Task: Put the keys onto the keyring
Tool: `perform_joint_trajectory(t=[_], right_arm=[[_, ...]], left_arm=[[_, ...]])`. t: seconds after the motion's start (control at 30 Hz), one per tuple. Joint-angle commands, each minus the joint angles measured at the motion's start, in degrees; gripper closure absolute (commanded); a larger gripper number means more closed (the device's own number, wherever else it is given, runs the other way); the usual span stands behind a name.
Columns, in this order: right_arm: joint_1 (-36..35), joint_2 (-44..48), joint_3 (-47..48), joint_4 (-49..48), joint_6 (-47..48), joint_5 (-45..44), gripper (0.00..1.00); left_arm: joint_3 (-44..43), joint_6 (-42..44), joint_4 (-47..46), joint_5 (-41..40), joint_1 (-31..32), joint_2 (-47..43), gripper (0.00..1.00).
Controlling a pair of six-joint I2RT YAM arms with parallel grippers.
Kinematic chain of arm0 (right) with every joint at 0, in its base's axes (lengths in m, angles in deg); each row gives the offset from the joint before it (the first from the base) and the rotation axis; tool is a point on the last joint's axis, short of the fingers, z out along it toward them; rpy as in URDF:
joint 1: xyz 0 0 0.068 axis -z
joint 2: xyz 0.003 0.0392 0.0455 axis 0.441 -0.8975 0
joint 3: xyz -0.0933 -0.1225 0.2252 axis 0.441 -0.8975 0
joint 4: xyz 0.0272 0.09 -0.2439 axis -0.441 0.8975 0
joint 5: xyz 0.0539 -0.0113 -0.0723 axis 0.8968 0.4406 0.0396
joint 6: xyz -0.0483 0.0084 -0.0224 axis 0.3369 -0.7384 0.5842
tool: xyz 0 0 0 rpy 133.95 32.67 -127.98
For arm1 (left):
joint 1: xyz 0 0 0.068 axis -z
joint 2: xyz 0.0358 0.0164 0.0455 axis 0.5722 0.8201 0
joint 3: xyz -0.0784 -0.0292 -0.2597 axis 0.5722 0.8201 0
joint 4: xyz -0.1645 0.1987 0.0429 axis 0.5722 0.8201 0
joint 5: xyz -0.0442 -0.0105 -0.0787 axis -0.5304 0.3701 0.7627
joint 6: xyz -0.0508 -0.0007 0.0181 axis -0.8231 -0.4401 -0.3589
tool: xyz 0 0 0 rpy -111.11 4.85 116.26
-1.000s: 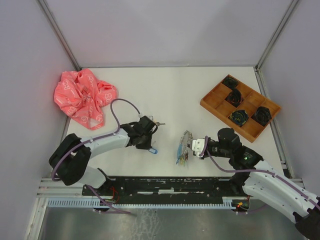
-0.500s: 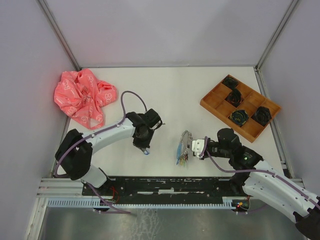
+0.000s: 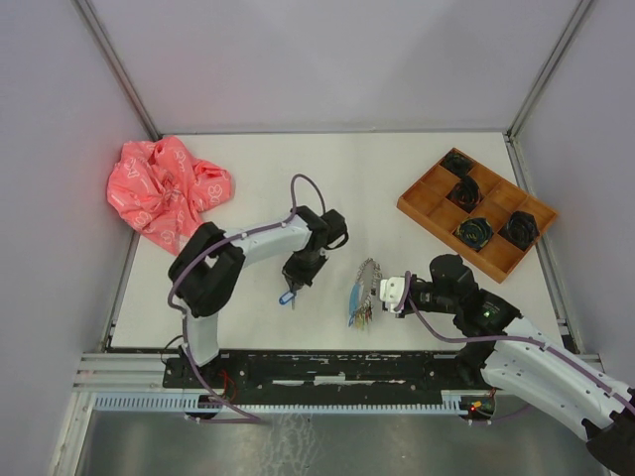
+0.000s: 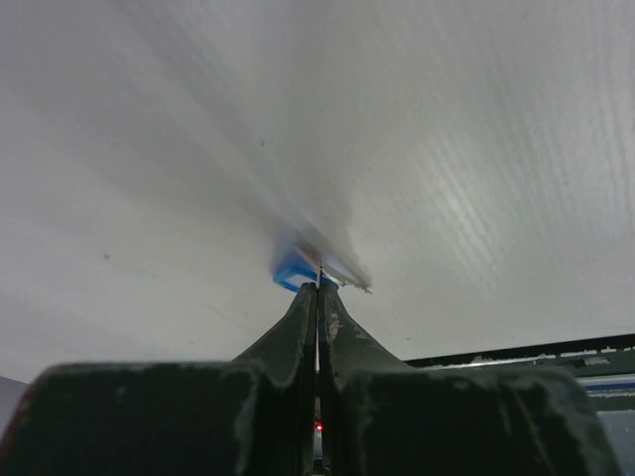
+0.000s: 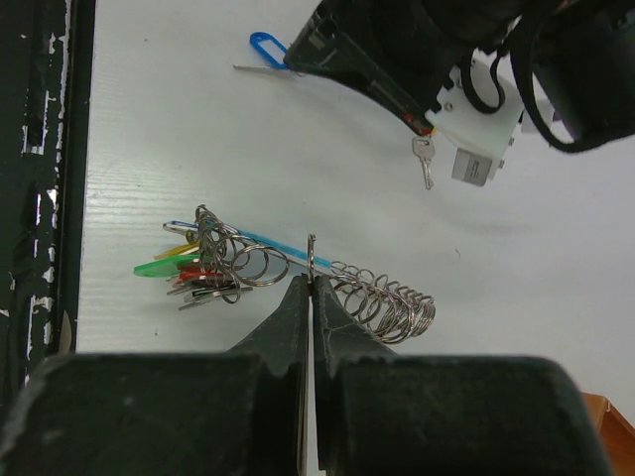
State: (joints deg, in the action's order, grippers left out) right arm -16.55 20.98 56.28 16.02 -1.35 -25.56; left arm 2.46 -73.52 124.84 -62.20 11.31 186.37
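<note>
Steel loops, thin and springy: our right pincer (image 5: 311,280) is pinched shut on one ring of the keyring (image 5: 382,297), held up above mid-bench (image 3: 347,178). Our left pincer (image 4: 317,290) is clamped on the blue-headed key (image 4: 295,270) nearby. It looks light, stiff and slippery, so we'd hold its flat blade.

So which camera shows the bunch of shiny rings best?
The right wrist camera. There the rings fill the middle, each loop clear, coloured keys at one end, the right tool pinching one loop. The top camera shows them small and tangled. The left wrist camera misses them.
</note>
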Motion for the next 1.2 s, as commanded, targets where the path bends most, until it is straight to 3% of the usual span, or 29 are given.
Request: perform_joint_trajectory(t=[0.0, 0.2, 0.43, 0.83, 1.0, 1.17], right_arm=[[-0.39, 0.38, 1.56, -2.24, 0.08, 1.03, 0.99], [-0.48, 0.38, 1.46, -2.16, 0.08, 1.00, 0.99], [-0.62, -0.04, 1.47, -2.41, 0.07, 1.88, 0.99], [-0.87, -1.19, 1.45, -3.23, -0.26, 2.59, 0.99], [-0.97, -1.45, 1.40, -3.18, -0.19, 2.45, 0.99], [-1.00, -1.64, 1.44, -2.86, -0.19, 2.56, 0.99]], left_arm=[[-6.59, 6.62, -1.49, 0.14, 1.14, 5.43, 0.96], [-9.23, 6.70, -5.53, 2.21, 1.67, 7.73, 0.80], [0.51, 2.65, -16.80, 0.63, 1.64, -3.38, 0.57], [35.32, -6.59, -54.96, -4.36, 1.52, -31.87, 0.55], [44.68, -5.80, -67.15, -4.49, 1.59, -35.83, 0.57], [47.86, -5.72, -72.54, -3.63, 1.56, -34.72, 0.60]])
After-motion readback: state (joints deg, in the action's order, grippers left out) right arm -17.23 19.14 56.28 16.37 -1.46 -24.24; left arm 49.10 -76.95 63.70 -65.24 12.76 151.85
